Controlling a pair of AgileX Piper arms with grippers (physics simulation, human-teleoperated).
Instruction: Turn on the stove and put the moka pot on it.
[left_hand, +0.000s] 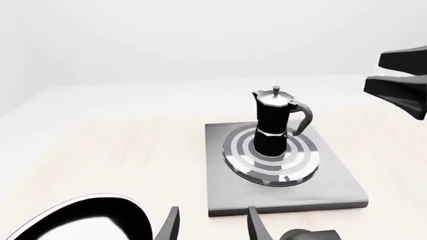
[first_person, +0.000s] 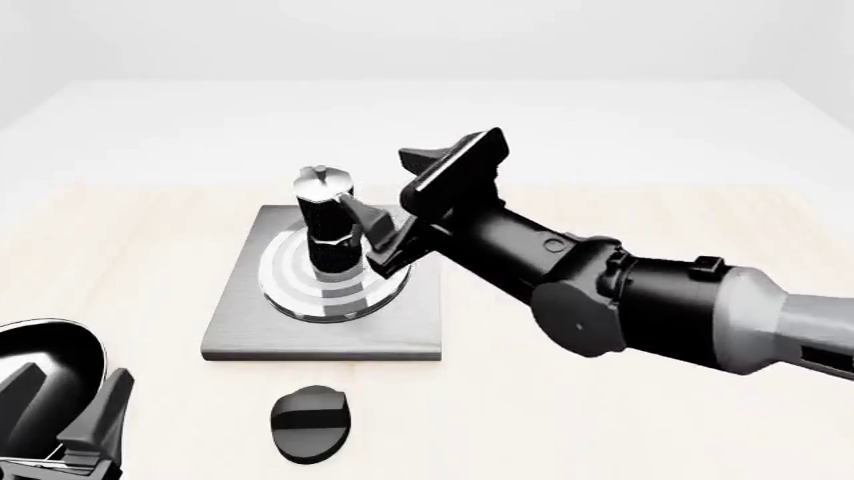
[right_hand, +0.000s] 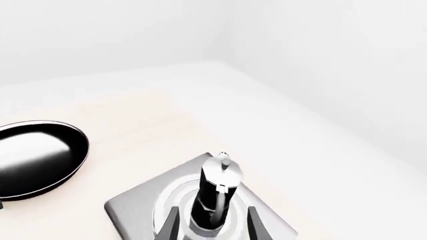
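I see the moka pot (first_person: 330, 222) standing upright on the stove (first_person: 240, 322), centred on its burner rings, handle pointing toward my right gripper (first_person: 396, 214). That gripper's fingers are spread, straddling the handle without touching. My left gripper (left_hand: 212, 229) is also released, near the pan (first_person: 43, 358).

Moka pot (first_person: 328, 222) upright on stove (first_person: 320, 335) rings; my right hand (first_person: 400, 212) at its handle, fingers spread. Knob (first_person: 311, 423) nearer me, pan (first_person: 47, 362) left.
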